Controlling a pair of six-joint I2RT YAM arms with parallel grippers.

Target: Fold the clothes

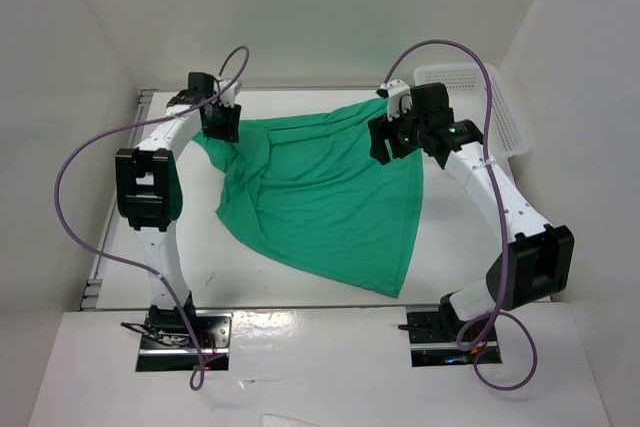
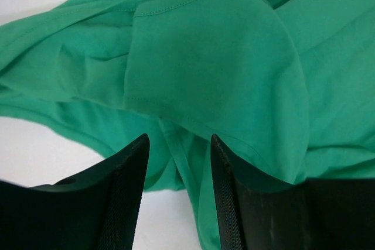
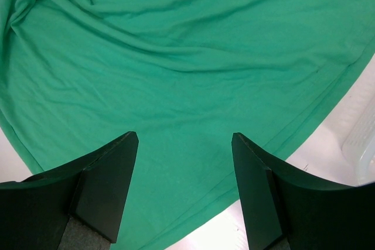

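On the left part of the white tabletop (image 1: 200,262), the left tool (image 1: 221,127) was positioned at the far left corner of the green T-shirt (image 1: 330,197), where the fabric was gathered into folds. In the left wrist view its two dark fingers (image 2: 126,180) were held apart. A narrow ridge of cloth was seen between them, but the gap was not filled by it, so this tool was released and nothing was grasped. Just beyond the fingers a sleeve (image 2: 217,57) with a stitched hem was laid over the body of the shirt. The T-shirt itself was spread in the middle of the tabletop, between the two arms. It was wrinkled along its far edge and flatter toward the near edge. At the far right corner of the shirt the right tool (image 1: 388,142) was held over the fabric. In the right wrist view its fingers (image 3: 111,185) were widely parted, smooth green cloth and a patch of white tabletop were seen under the gap, and nothing was gripped. At the far right of the tabletop a white mesh basket (image 1: 490,112) was placed, and a strip of bare tabletop was seen between it and the hem.
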